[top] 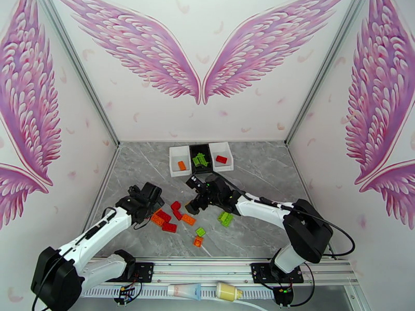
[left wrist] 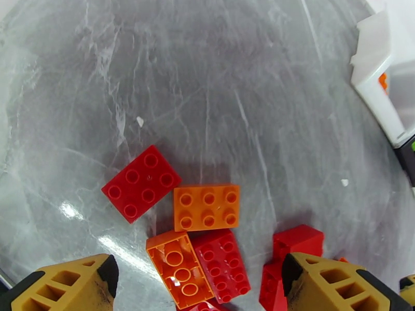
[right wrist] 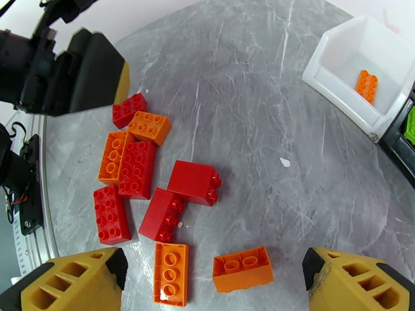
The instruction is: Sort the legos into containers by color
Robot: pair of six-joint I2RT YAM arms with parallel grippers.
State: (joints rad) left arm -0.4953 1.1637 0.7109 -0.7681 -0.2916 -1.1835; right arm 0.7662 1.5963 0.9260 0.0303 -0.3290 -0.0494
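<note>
The sorting is judged barely begun. In the containers point(top: 209, 151), set at 12 o'clock on the tabletop point(top: 270, 172), one orange brick point(top: 181, 165) is seen in the left white box point(top: 176, 151), several green bricks point(top: 200, 160) in the black middle box point(top: 199, 147), and one red brick point(top: 221, 159) in the right white box point(top: 228, 151). About a dozen legos are left loose: a red and orange heap point(top: 168, 220) at 7 o'clock from the containers, a green pair point(top: 225, 218) at 5 o'clock, and a green brick point(top: 200, 231) and an orange one point(top: 197, 241) nearer 6 o'clock.

The left pincer point(left wrist: 199, 273) is held wide above the heap, nothing gripped. The right pincer point(right wrist: 212, 265) is spread wide too, empty, over the heap's far side.

The filled boxes and the green strays are given by the top view. The left wrist view adds that an orange brick point(left wrist: 179, 270) lies studs-down, hollow side up. In the right wrist view the heap's bricks can be counted singly.
</note>
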